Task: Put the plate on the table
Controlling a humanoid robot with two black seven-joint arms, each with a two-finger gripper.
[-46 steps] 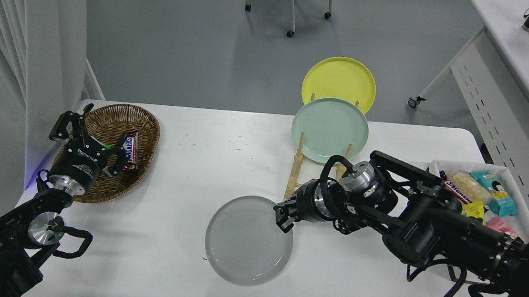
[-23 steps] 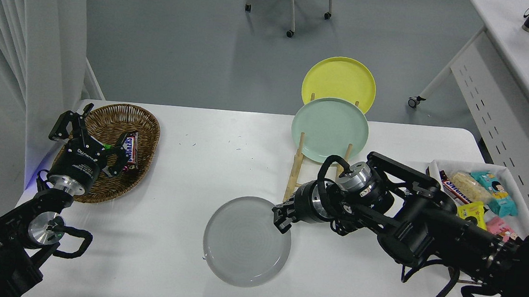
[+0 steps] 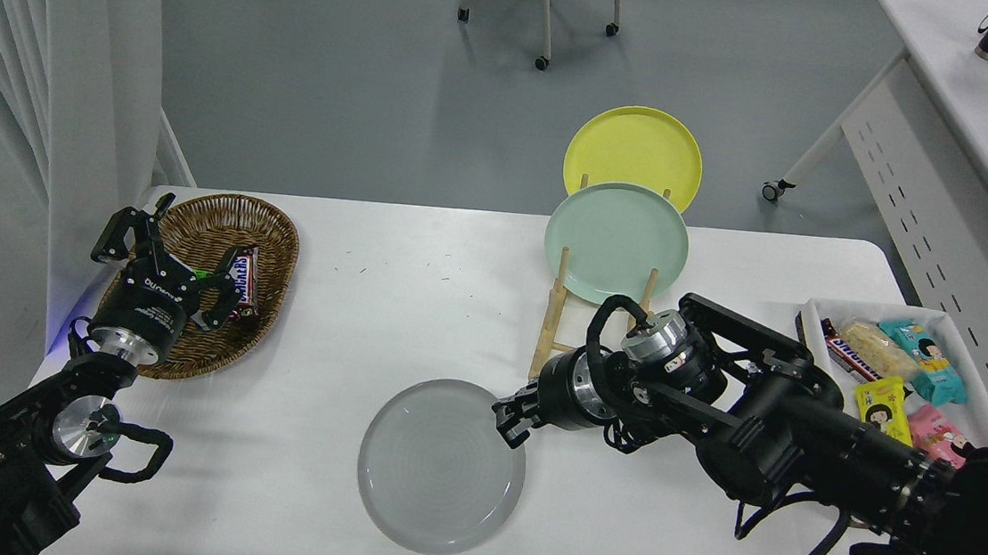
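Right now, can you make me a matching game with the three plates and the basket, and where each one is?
Things:
1. grey plate
2. mint green plate
3. yellow plate
4. wicker basket

Places:
A. rearmost in the wooden rack
B. far left of the table, holding a candy bar
C. low at the table's front middle, right gripper on its rim
D. standing in the rack, in front of another plate

Pairs: 1-C, 2-D, 3-A, 4-B
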